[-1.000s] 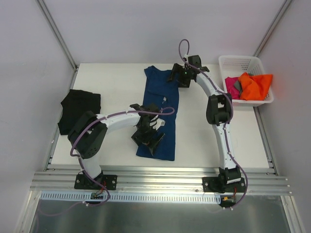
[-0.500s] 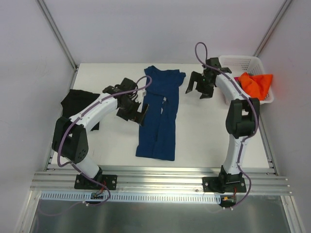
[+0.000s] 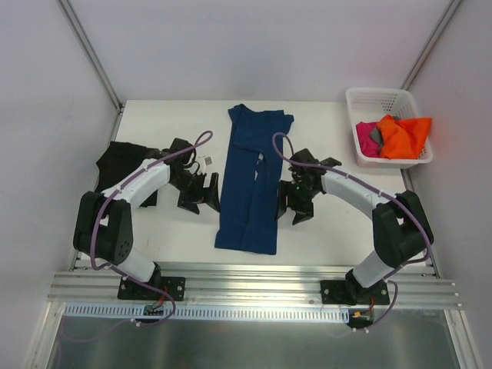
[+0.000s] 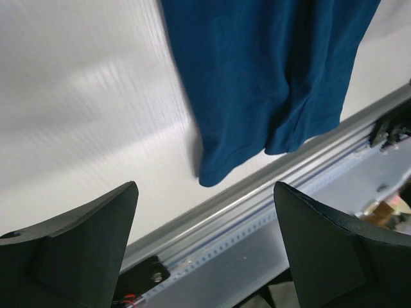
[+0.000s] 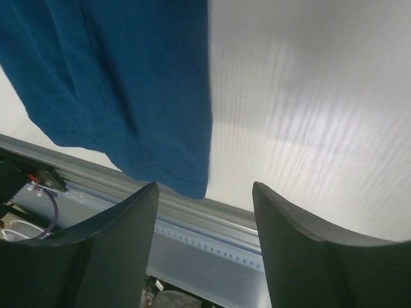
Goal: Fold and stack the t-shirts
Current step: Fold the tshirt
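Navy t-shirt [image 3: 250, 184]: lies folded into a long narrow strip down the middle of the surface [image 3: 338, 231], collar end toward the far edge, hem just short of the near edge. Bears a small white tag [image 3: 260, 158] near mid-length; print too small to read.

Left tool [image 3: 200, 201]: stands just off the strip's left side, jaws wide, gripping nothing.

Right tool [image 3: 292, 211]: stands at the strip's right side, jaws apart but narrower than the left, gripping nothing; contact with the cloth cannot be told.

Black t-shirt [image 3: 119, 165]: lies folded at the left edge, partly hidden by the left arm.

White lattice basket [image 3: 384, 96]: stands at the far right corner, well apart from both tools. Holds the orange t-shirt [image 3: 403, 134], magenta t-shirt [image 3: 366, 138] and grey t-shirt [image 3: 376, 136], bunched together.

Aluminium rail [image 3: 254, 280]: borders the near edge.
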Motion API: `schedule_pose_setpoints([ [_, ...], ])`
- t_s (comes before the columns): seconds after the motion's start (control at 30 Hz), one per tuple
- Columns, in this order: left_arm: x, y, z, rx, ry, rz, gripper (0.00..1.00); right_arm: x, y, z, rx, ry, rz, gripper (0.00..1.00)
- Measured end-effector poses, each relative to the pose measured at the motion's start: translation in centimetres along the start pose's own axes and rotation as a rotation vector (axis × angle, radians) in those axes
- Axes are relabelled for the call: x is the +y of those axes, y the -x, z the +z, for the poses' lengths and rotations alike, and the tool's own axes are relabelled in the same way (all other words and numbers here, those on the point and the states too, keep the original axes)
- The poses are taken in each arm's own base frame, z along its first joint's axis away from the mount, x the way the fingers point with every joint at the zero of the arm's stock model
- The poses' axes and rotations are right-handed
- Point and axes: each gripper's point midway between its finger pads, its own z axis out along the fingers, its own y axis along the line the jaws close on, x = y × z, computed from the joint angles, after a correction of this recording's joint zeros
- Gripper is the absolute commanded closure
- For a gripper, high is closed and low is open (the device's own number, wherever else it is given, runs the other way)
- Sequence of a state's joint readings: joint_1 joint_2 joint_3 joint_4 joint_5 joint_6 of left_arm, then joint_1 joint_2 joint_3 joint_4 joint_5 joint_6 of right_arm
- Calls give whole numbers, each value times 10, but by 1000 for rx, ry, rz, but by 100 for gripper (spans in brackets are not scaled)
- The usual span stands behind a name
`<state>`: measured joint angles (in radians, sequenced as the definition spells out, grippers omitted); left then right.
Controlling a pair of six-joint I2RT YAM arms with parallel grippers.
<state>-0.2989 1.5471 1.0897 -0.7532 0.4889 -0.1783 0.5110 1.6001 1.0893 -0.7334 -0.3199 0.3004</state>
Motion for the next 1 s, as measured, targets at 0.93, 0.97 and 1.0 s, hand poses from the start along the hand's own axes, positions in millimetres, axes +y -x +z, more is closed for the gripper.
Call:
schedule_pose_setpoints([
  [0.93,-22,106,-112,-629,137,172,6,149,198,-289,-1295,-365,-441,3],
  [0.97,-26,111,-120,-657,135,181,6,141,185,-279,-1251,-370,-453,2],
  [1.0,-28,114,-127,-680,132,183,7,128,168,-269,-1196,-371,-466,2],
])
